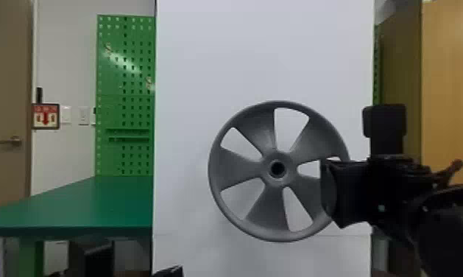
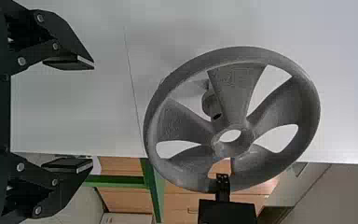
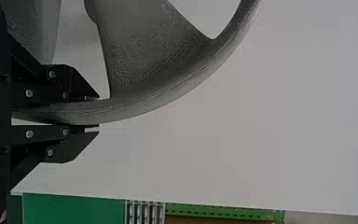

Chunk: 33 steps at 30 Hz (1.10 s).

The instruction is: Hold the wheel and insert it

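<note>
A grey five-spoked wheel [image 1: 241,167] faces the head camera in front of a white panel [image 1: 190,73]. At its right rim is my right gripper [image 1: 331,195]. Seen from the right wrist, the gripper [image 3: 98,112] is shut on the wheel's rim [image 3: 140,106], one finger on each side. My left gripper [image 1: 169,272] is at the bottom edge in the head view; the left wrist view has the gripper [image 2: 93,114] open, nothing between its fingers. There, a grey peg [image 2: 210,103] appears between the spokes of the wheel [image 2: 235,88], beside the hub and apart from its hole.
A green table [image 1: 76,206] stands at the left, with a green pegboard [image 1: 125,92] behind it. A wooden panel [image 1: 451,92] rises at the far right, behind the right arm. A door [image 1: 9,92] is at the far left.
</note>
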Motion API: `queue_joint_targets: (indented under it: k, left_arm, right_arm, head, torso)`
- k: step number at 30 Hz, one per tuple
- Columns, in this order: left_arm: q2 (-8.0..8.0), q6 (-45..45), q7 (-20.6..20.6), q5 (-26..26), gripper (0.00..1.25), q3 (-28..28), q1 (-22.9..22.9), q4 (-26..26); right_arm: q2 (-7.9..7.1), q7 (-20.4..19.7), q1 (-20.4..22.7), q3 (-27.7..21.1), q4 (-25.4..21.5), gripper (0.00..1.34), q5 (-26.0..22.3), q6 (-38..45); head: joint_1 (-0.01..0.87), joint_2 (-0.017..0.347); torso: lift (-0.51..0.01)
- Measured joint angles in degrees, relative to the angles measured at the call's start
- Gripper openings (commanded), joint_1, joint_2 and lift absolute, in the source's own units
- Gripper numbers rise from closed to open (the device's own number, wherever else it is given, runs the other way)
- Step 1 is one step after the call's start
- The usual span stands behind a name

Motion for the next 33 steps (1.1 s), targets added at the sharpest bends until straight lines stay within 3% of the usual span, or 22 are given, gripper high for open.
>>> queue_joint_targets:
  k: [20,33]
  left_arm:
    - [0.00,0.0,0.0,0.1,0.75,-0.7,-0.5,0.4]
    - [0.00,0.0,0.0,0.3,0.75,-0.8,-0.7,0.6]
  right_arm:
    - [-0.72,0.2,-0.8,-1.0,5.8,0.25,0.2,-5.4]
    - [-1.54,3.4,-1.0,-1.1,9.2,0.25,0.4,-8.9]
  head:
    - [0.000,0.009]
    - [0.000,0.009]
  torso:
    - [-0.494]
    - [-0.494]
